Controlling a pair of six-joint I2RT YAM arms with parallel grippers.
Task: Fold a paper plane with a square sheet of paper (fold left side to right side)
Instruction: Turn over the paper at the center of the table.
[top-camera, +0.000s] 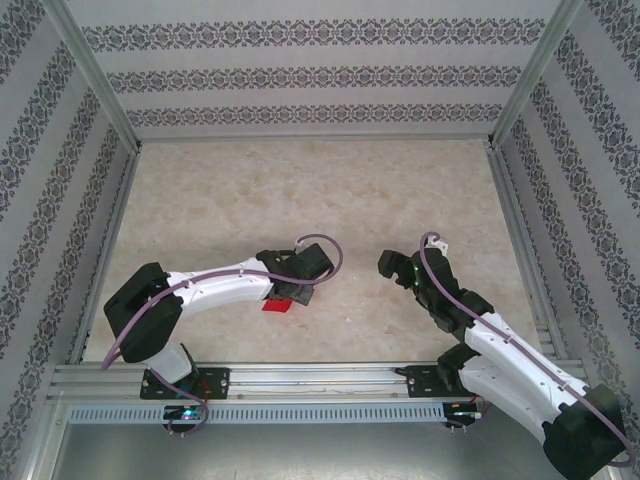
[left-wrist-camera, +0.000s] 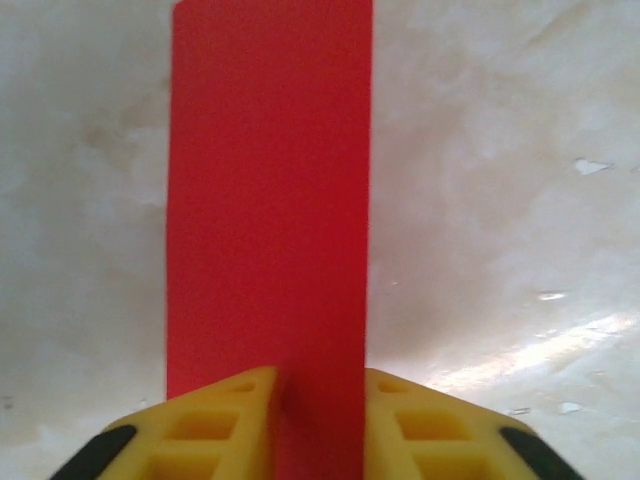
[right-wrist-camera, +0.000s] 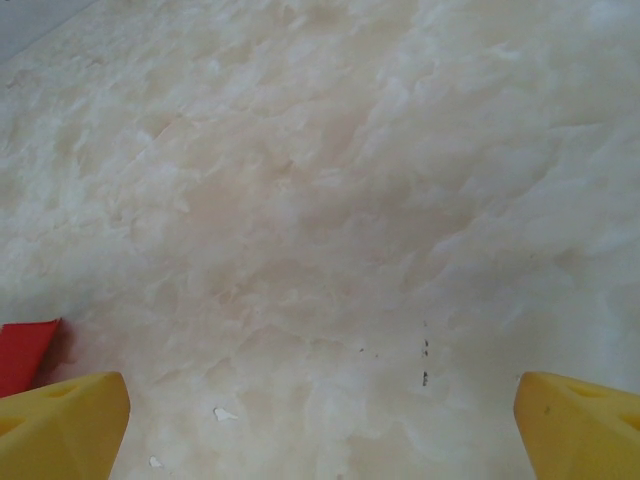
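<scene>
Red paper sheet (top-camera: 277, 305) lies flat on the table (top-camera: 300, 190), near-left of centre, close to the near rail (top-camera: 320, 378). It's mostly covered by the left wrist. In the left wrist view the red paper sheet (left-wrist-camera: 270, 200) is a long, narrow strip with straight edges, running away from the fingers. Its near end passes under and between them.

Left gripper (top-camera: 295, 292) points down right over the paper. The forearm reaches across from the left base toward the centre, low over the table, with the elbow bent. Left gripper (left-wrist-camera: 320, 385) has its jaws parted a little, with red showing in the gap, so it's released, not pinching. Can't tell if the yellow fingertips (left-wrist-camera: 225, 415) touch the sheet.

Right gripper (top-camera: 392, 265) sits right of the paper, well apart from it. Its arm stretches from the near-right base toward the centre. In its own view the right gripper (right-wrist-camera: 318, 390) is spread wide and holds nothing, with bare table between the fingers. A red paper sheet (right-wrist-camera: 22, 352) corner shows at the left edge there.
</scene>
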